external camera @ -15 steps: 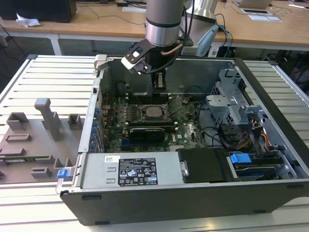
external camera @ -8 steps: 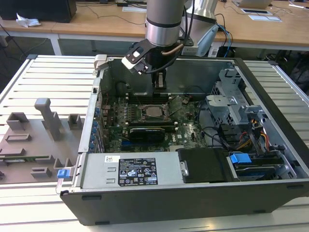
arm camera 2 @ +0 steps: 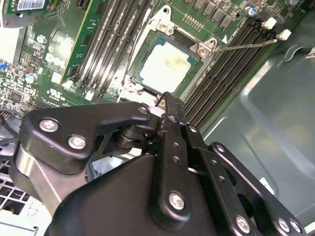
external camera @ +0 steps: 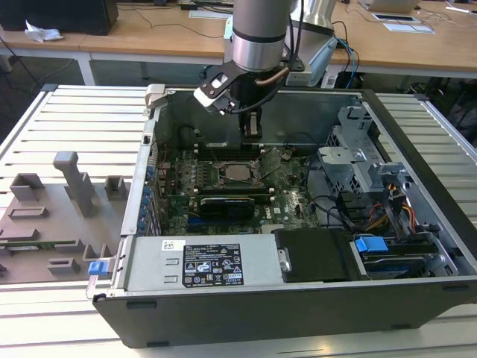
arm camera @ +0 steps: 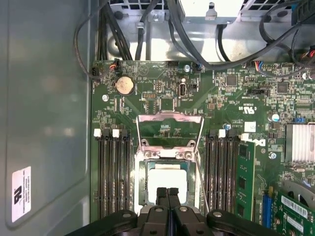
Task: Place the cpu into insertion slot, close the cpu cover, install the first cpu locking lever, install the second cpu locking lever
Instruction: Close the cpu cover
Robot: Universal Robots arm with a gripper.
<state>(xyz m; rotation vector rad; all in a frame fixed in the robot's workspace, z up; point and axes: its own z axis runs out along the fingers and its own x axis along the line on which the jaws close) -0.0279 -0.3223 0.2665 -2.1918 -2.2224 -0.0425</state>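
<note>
The pincer [arm camera: 167, 191], shut and empty, hovers over the seated cpu [arm camera: 167, 178]; the thin, stiff cpu cover [arm camera: 170, 117] is probably best taken at its free edge.

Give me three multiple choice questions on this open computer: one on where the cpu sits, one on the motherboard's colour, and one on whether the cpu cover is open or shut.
1. Where is the cpu?
A) in the insertion slot
B) on the floor
C) in a person's hand

2. What colour is the motherboard?
A) red
B) green
C) white

3. How does the cpu cover stand?
A) shut flat over the chip
B) swung open, off the chip
C) bent in two

Answers:
1 A: in both wrist views the chip lies inside the socket's metal surround, just past the gripper.
2 B: the board is green around the socket.
3 B: in the first wrist view the frame is raised beside the slot, leaving the chip's top bare.
</note>
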